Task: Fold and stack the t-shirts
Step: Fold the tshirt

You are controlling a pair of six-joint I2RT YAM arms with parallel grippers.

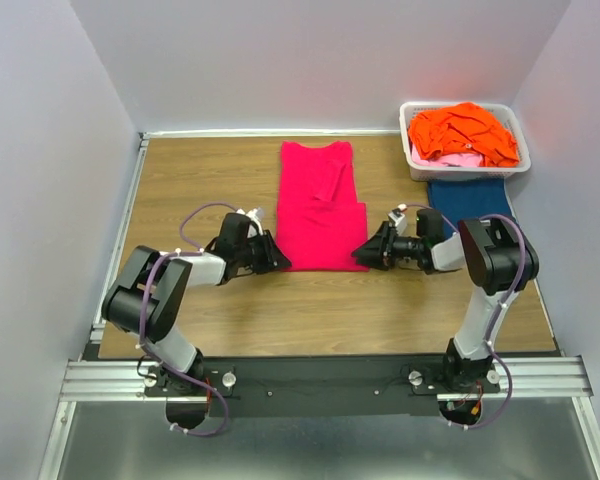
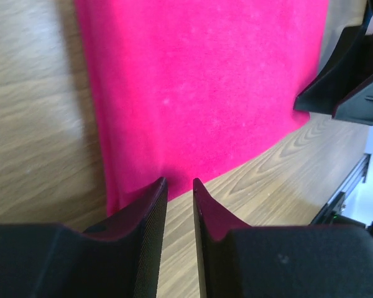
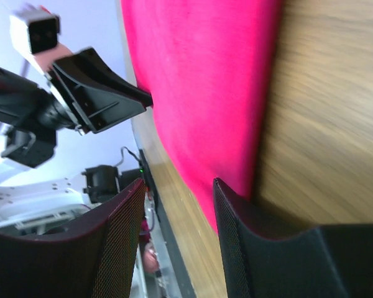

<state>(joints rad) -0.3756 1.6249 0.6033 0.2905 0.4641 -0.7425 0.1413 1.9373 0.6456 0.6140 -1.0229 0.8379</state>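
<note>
Robot lab test cell
Plain pale panels [image 1: 40, 150] walled a wood-grain table [image 1: 200, 180] on three sides; the left arm [image 1: 155, 295] and right arm [image 1: 485, 270] stood bolted to a black plate [image 1: 320, 378] on aluminium rails [image 1: 80, 380] along its near edge.

Overhead camera looks down; wrist cameras closely share pink t-shirt [image 2: 199, 93].

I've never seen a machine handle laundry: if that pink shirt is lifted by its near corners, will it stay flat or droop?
Probably droop: the pink t-shirt lies limp, with creases near its neck. It looks thin, so likely light. Pushed across the wooden table, it would probably bunch rather than slide.
</note>
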